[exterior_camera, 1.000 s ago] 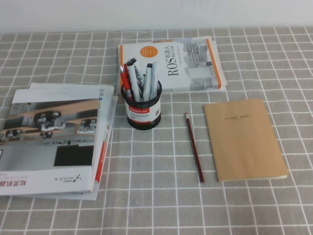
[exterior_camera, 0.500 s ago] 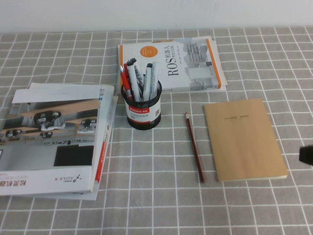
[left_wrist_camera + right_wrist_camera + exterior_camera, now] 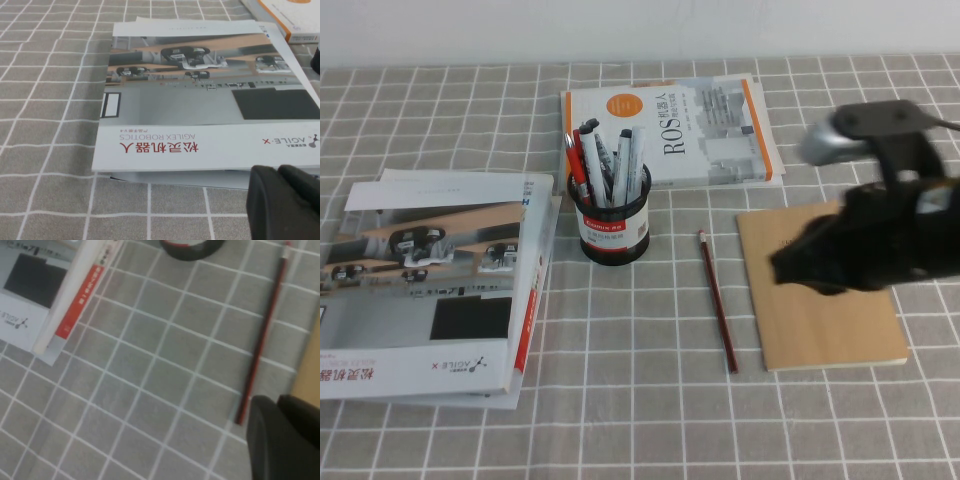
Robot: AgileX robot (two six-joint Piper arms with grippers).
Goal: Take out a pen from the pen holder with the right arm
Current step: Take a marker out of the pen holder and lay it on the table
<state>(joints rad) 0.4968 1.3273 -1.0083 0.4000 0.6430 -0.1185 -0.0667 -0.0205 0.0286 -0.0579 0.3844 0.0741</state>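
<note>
Tablecloth (image 3: 650,420) in grey with a white grid covers the whole table; nearest on the robot's left lies a stack of robotics booklets (image 3: 430,290), its red-lettered cover facing up; the left gripper (image 3: 278,171) hangs just off the near edge of that stack, its two dark fingers (image 3: 262,200) pressed together with no gap and nothing between them; toward the middle a dark red pencil (image 3: 717,300) lies flat, its tip end nearer the robot; just to its right, close but apart, a tan notebook (image 3: 820,330) lies closed; the right gripper (image 3: 278,401) hovers over the far half of that notebook, closed tight and empty, pointing toward the pencil; further back and left of the pencil stands the black pen holder (image 3: 612,235) with a red band, upright, between the booklets and the pencil and well apart from the right gripper; a bunch of pens (image 3: 620,165) sticks out of it, leaning slightly, none lifted out; farthest back a white and orange ROS book (image 3: 690,130) lies flat, its near left corner just behind the holder.
</note>
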